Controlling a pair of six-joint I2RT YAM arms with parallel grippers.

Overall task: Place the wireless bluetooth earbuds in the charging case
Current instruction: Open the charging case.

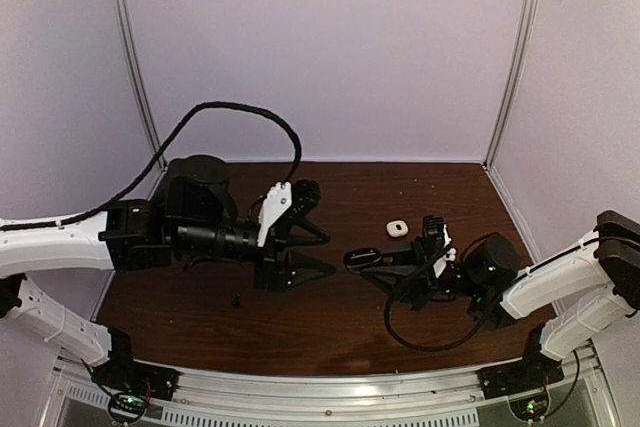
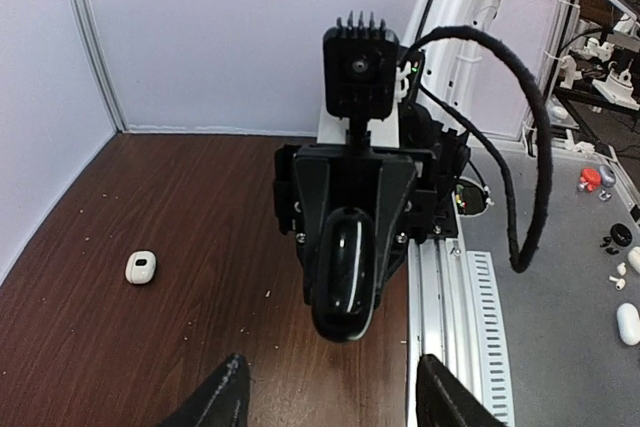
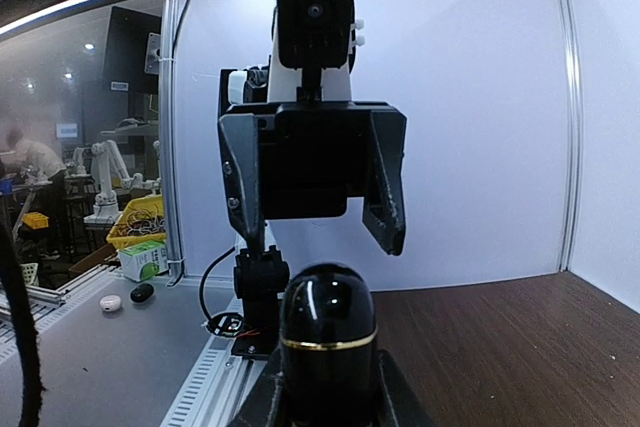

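The right gripper [image 1: 370, 261] has its fingers closed on a glossy black charging case [image 3: 328, 332], clamping it at its lower half so that the rounded top stands free. A thin gold seam runs around the case, and no lettering shows on its shell. Facing it, the left gripper [image 3: 318, 235] stands about half spread, its two dark fingertips [image 2: 228, 394] apart with nothing between them and touching nothing; the held case hangs just beyond them, roughly in line with the gap. A small white case [image 2: 141, 267] lies on the dark wooden table [image 1: 400, 332], behind the right gripper and apart from both arms. Near the left arm a tiny black piece, possibly the black earbud [image 1: 237, 299], lies alone on the wood. Small white earbuds [image 2: 619, 277] rest on the grey bench [image 2: 540, 347] outside the rail. A green and white box [image 3: 141, 259] in the background carries print too small to read.
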